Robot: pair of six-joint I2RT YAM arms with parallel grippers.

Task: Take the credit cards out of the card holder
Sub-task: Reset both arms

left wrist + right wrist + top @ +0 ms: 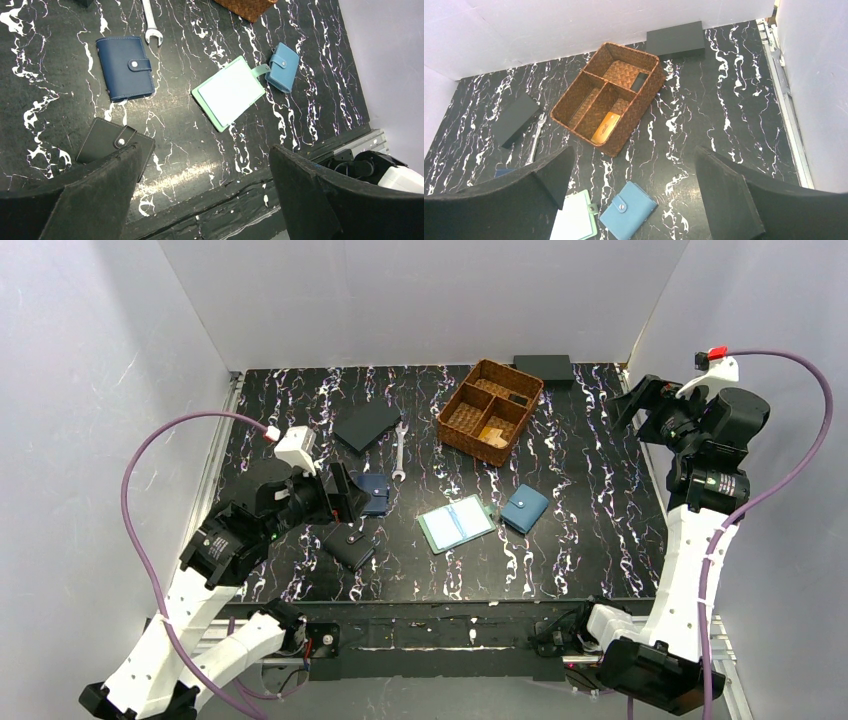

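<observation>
Your left pincer [206, 150] is released, its jaws spread wide with nothing between them. The card holder [229, 92] lies open and flat on the table just ahead of that gap, toward the right finger, with its pale inside facing up. Its tab touches a blue wallet [283, 67] beyond it. A navy wallet [125, 67] sits ahead of the left finger, with a wrench [151, 25] farther out. A black wallet [115, 145] lies right at that fingertip.

Your right pincer [634, 150] is also released and empty, held high over the table. The woven basket [639, 117] stands ahead of it. The tan-golden credit card [606, 126] lies in the basket compartment nearest the pincer, and the dark credit card [640, 81] is in the far one. Both are well apart from the card holder, which shows below the left finger.
</observation>
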